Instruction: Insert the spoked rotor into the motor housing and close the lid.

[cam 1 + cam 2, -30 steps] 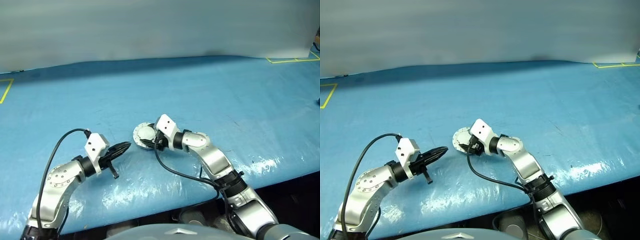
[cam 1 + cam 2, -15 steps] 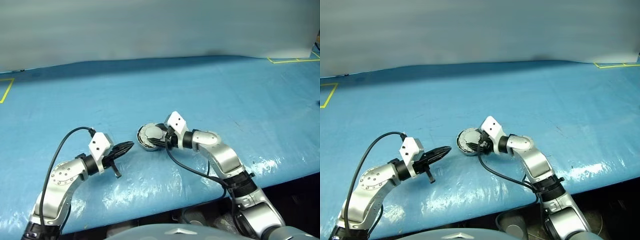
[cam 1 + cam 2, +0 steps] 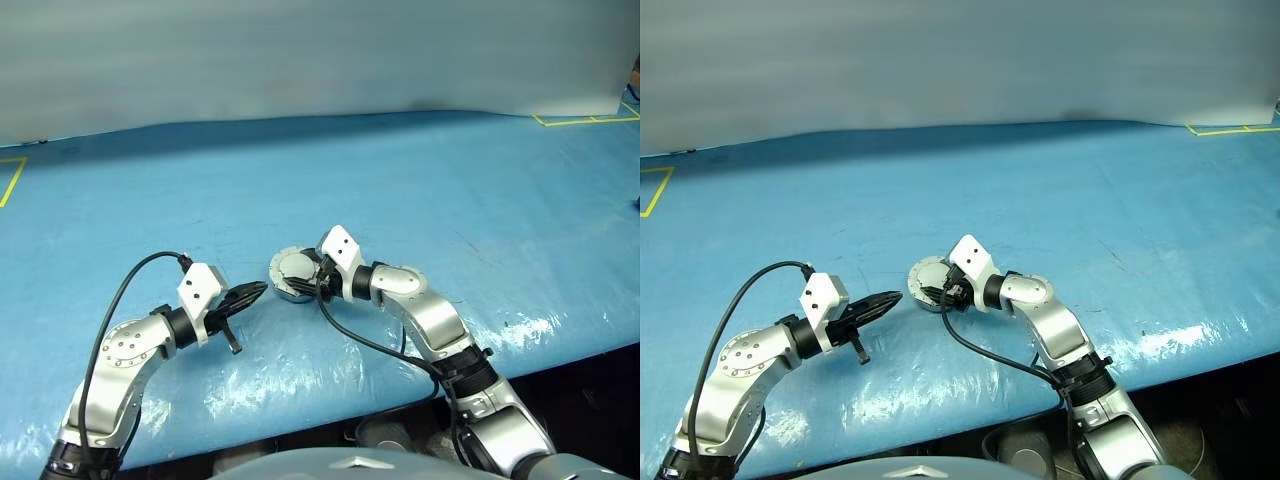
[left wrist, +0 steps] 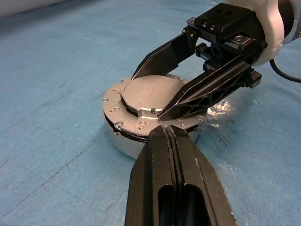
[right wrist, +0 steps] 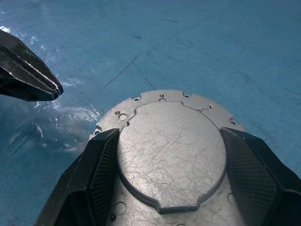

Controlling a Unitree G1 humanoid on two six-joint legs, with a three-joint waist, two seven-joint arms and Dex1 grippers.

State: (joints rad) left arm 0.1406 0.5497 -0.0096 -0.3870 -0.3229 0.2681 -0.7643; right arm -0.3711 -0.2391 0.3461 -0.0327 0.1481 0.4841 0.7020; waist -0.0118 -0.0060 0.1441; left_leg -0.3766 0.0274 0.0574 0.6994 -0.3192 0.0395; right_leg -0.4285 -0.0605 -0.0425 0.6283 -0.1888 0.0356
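The motor housing stands on the blue table with the silver lid lying flat on top of it. The spoked rotor is hidden. My right gripper reaches over the lid from the right. It is closed on the lid, and its black fingers lie along either side of the lid's raised centre. My left gripper is shut with nothing in it. It points at the housing from the left, a short gap away. Its tip also shows in the right wrist view.
The blue sheet covers the whole table, and its front edge runs close under my right arm. Yellow tape marks lie at the far corners. A black cable loops off my left wrist.
The whole picture swayed and came back, so the camera moved. My right wrist has rolled slightly over the lid. The left gripper has kept still.
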